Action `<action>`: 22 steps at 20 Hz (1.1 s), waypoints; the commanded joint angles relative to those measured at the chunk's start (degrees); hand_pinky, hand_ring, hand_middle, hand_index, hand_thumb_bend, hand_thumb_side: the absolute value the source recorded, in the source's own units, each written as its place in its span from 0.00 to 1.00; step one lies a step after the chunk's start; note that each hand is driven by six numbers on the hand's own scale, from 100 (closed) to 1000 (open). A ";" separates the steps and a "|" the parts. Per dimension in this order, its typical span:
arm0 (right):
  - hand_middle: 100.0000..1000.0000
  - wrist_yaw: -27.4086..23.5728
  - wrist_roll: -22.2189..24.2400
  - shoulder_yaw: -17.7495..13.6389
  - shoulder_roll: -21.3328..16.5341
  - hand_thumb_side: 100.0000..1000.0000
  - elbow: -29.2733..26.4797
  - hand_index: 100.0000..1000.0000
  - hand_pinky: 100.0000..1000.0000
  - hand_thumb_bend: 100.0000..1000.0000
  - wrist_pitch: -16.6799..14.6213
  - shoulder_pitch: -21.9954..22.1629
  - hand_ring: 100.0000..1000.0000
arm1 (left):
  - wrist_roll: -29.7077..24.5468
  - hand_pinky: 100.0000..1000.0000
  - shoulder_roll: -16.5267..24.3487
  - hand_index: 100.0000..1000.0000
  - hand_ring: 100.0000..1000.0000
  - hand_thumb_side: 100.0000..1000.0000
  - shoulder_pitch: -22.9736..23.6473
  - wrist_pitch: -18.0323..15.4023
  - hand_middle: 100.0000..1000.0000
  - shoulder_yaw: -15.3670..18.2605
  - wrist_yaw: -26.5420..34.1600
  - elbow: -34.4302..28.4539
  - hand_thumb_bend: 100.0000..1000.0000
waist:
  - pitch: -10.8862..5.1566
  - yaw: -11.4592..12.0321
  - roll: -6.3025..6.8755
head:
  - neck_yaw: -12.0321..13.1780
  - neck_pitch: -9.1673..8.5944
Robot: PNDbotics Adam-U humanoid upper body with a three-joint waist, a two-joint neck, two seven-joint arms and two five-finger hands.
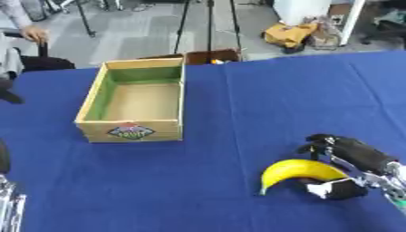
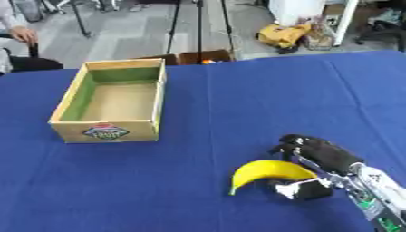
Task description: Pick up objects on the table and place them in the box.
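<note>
The right hand [image 2: 313, 168] is open at a yellow banana [image 2: 266, 171] — fingers and thumb apart about one end — low over the blue table [image 2: 238, 99]. The open cardboard box [image 1: 135, 100] stands well apart; the left hand [image 1: 9, 204] shows only at the lower-left edge — fingers unclear

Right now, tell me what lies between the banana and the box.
Only bare blue tablecloth separates the banana, at the right hand, from the box; the left eye view shows it.

Lighting even and bright, overhead and diffuse. Shadows faint: a soft one under the banana [image 1: 300, 172] on the worktop [image 1: 262, 99]. No glare. Overall softness; right hand [image 2: 317, 156] slightly blurred.
</note>
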 commanded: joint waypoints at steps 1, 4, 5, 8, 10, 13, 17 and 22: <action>0.40 -0.40 -1.06 -0.32 -1.01 0.60 -0.28 0.80 0.70 0.31 0.15 -0.41 0.88 | 0.12 0.33 0.40 0.77 0.48 0.83 -0.20 0.13 0.54 0.01 -0.10 -1.16 0.00 | -0.60 0.08 -0.10 | -0.16 -0.28; 0.37 -0.23 -1.68 -0.27 -0.88 0.59 -0.17 0.79 0.66 0.30 0.24 -0.39 0.87 | 0.13 0.33 0.38 0.77 0.47 0.83 -0.21 0.19 0.54 -0.01 -0.17 -1.16 0.00 | -0.59 0.08 -0.08 | -0.13 -0.38; 0.37 -0.20 -1.84 -0.24 -0.84 0.59 -0.11 0.79 0.66 0.30 0.26 -0.38 0.87 | 0.16 0.33 0.37 0.77 0.47 0.83 -0.21 0.19 0.54 0.00 -0.18 -1.16 0.00 | -0.58 0.08 -0.07 | -0.13 -0.38; 0.32 -0.16 -2.29 -0.15 -0.75 0.58 0.03 0.77 0.65 0.27 0.33 -0.36 0.85 | 0.18 0.32 0.33 0.77 0.47 0.83 -0.18 0.21 0.53 0.01 -0.22 -1.16 0.00 | -0.57 0.14 -0.05 | -0.14 -0.36; 0.31 -0.19 -2.61 -0.15 -0.74 0.57 0.15 0.77 0.65 0.26 0.43 -0.30 0.84 | 0.17 0.32 0.31 0.77 0.47 0.83 -0.17 0.24 0.53 0.02 -0.24 -1.16 0.00 | -0.57 0.16 -0.06 | -0.12 -0.33; 0.33 -0.20 -2.89 -0.08 -0.67 0.56 0.30 0.77 0.65 0.26 0.58 -0.29 0.85 | 0.15 0.32 0.28 0.76 0.46 0.83 -0.19 0.29 0.53 0.02 -0.25 -1.16 0.00 | -0.52 0.15 -0.04 | -0.09 -0.29; 0.27 -0.21 -2.74 0.04 -0.52 0.55 0.50 0.75 0.64 0.23 0.67 -0.45 0.83 | 0.18 0.31 0.19 0.76 0.46 0.83 -0.22 0.35 0.53 0.05 -0.28 -1.16 0.00 | -0.48 0.21 -0.02 | -0.16 -0.25; 0.23 -0.47 -2.58 0.26 -0.59 0.52 0.63 0.74 0.56 0.22 0.43 -0.35 0.81 | 0.15 0.31 0.05 0.76 0.46 0.82 -0.24 0.40 0.53 0.02 -0.27 -1.16 0.00 | -0.39 0.38 0.08 | -0.22 -0.26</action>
